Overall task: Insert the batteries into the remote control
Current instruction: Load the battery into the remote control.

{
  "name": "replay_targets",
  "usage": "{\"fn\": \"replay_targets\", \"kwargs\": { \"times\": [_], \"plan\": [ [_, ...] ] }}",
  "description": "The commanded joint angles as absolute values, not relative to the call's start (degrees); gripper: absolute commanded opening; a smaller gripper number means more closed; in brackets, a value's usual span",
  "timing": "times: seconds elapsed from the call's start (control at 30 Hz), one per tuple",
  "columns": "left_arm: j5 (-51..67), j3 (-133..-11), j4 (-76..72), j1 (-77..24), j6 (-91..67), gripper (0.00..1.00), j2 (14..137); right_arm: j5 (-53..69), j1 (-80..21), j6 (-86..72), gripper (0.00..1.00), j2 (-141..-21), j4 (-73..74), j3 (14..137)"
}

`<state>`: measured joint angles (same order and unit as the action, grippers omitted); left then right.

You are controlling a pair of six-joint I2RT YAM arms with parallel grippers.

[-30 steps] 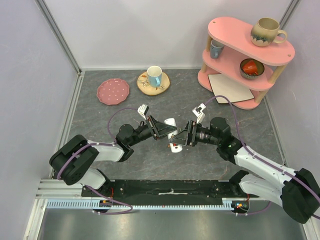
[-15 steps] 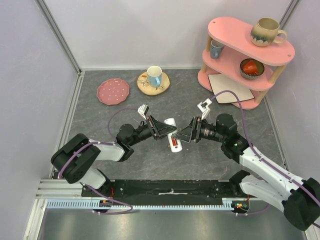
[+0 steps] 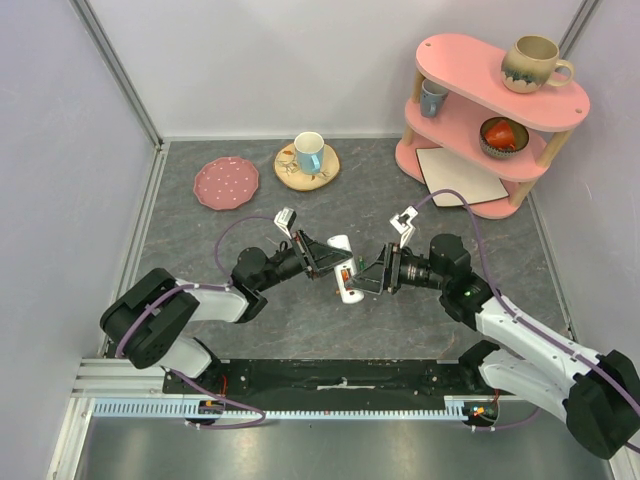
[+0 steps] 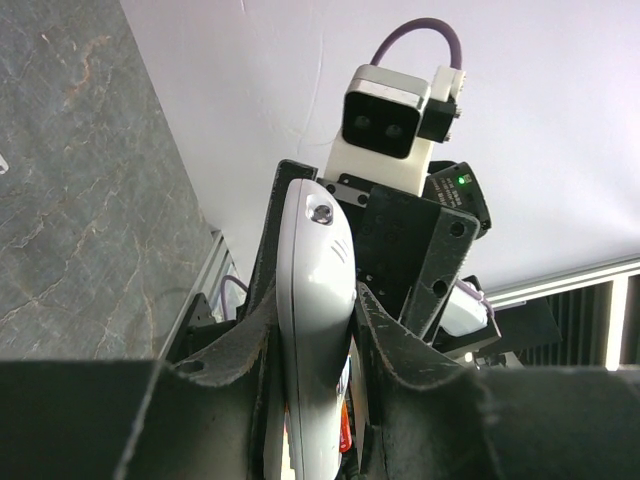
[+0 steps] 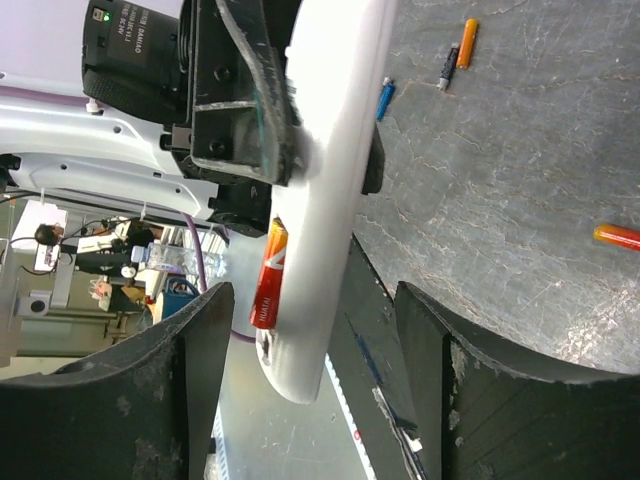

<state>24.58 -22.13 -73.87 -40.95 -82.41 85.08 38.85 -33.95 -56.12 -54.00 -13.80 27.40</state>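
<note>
My left gripper [image 3: 333, 262] [image 4: 318, 300] is shut on the white remote control [image 3: 350, 293] [image 4: 315, 330], holding it edge-on above the table. A red-orange battery [image 5: 268, 275] [image 4: 345, 435] lies in the recess on the remote's back. My right gripper [image 3: 364, 279] [image 5: 315, 310] is open, its two fingers on either side of the remote's [image 5: 325, 180] free end without touching it. On the table behind lie four loose batteries: a blue one [image 5: 385, 98], an orange one, a black one [image 5: 458, 50] and a red-orange one [image 5: 618, 236].
A pink three-tier shelf [image 3: 490, 110] stands at the back right with a mug [image 3: 535, 62] on top and a bowl [image 3: 502, 135] below. A pink plate [image 3: 226, 183] and a cup on a wooden coaster [image 3: 308, 155] sit at the back.
My right gripper drew back slightly, then came in again around the remote's end, its jaws a little narrower. The left arm and the remote have stayed put.
</note>
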Motion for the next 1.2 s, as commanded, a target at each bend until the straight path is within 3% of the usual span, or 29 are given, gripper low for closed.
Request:
{"fn": "replay_targets", "kwargs": {
  "times": [0.0,0.37,0.67,1.17],
  "plan": [
    [25.75,-23.82,-95.36,-40.87,-83.67,0.02,82.88,40.61,-33.75,-58.09,0.72,-54.4,-19.25,26.19],
    [25.31,-24.17,-95.36,-40.87,-83.67,0.02,82.62,42.19,-33.84,-61.08,0.61,-57.13,-24.79,25.58],
    [25.31,-24.87,-95.36,-40.87,-83.67,0.02,82.97,42.19,-33.75,-61.08,0.47,-57.48,-24.35,25.31],
    [25.22,-25.49,-95.36,-40.96,-83.76,0.02,82.88,36.57,-36.82,-58.72,0.35,-58.97,-20.31,26.98]
  ]
}}
